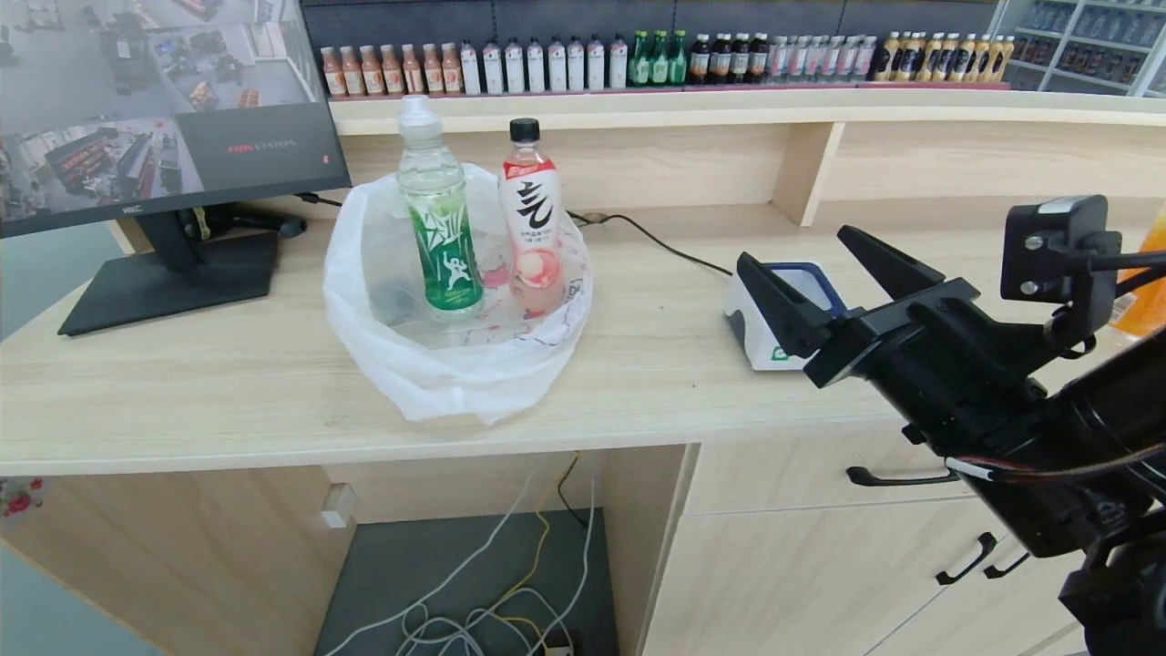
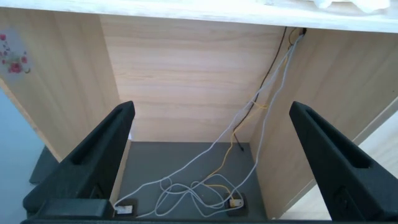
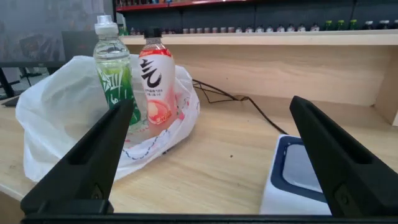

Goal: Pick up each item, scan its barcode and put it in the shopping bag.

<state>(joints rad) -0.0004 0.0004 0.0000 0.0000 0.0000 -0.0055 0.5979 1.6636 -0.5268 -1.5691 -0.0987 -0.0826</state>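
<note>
A white plastic shopping bag (image 1: 437,383) lies open on the wooden counter. Two bottles stand upright in it: a green-labelled one (image 1: 442,246) and a pink-and-white one (image 1: 533,228). Right of the bag sits a white and blue barcode scanner (image 1: 761,337). My right gripper (image 1: 797,248) hovers open and empty just in front of the scanner. Its wrist view looks past the gripper (image 3: 210,102) at the bag (image 3: 56,124), both bottles (image 3: 112,68) (image 3: 157,81) and the scanner (image 3: 298,177). My left gripper (image 2: 211,107) is open and empty, below counter height, facing the recess under the counter.
A monitor (image 1: 137,100) stands at the counter's back left. An orange bottle (image 1: 1150,301) shows at the right edge. A black cable (image 1: 656,239) runs across the counter behind the scanner. Loose cables (image 2: 205,186) lie on the floor of the recess. Drawers with handles sit under the counter's right side.
</note>
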